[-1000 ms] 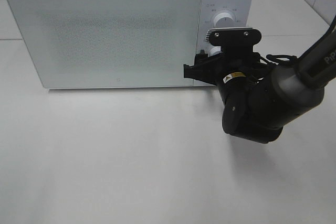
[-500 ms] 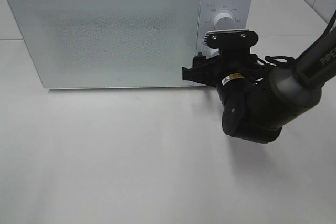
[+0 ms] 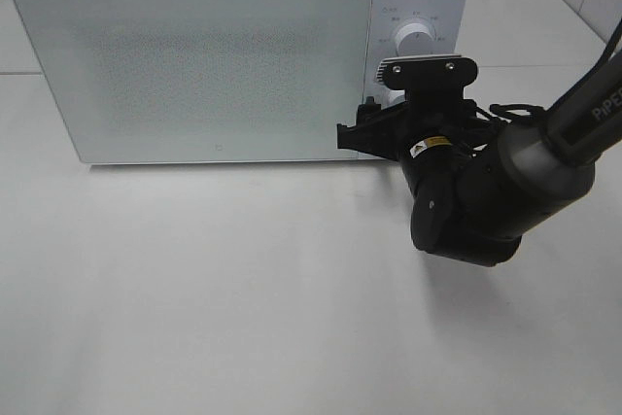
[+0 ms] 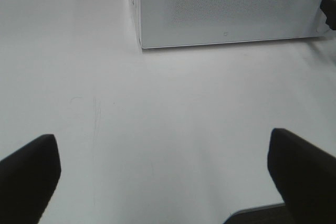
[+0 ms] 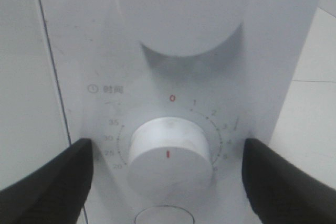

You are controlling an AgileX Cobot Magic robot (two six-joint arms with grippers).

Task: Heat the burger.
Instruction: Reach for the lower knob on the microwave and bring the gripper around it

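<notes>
My matte black right fingers (image 5: 52,177) stand wide apart, empty, flanking the smooth round white timer dial (image 5: 168,158) of the boxy microwave (image 3: 194,65). My left fingers (image 4: 29,171) gape, empty, above the pale worktop (image 4: 157,119). I cannot see the burger. My right wrist sits just as high as a second ago.

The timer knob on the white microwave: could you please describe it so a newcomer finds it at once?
Find the large white box-shaped microwave and the narrow control panel right of its door. Two round white knobs sit there stacked; the timer knob is the lower. Unlike the upper knob, it bears a short red mark and a ring of numbers from a red 0.
</notes>
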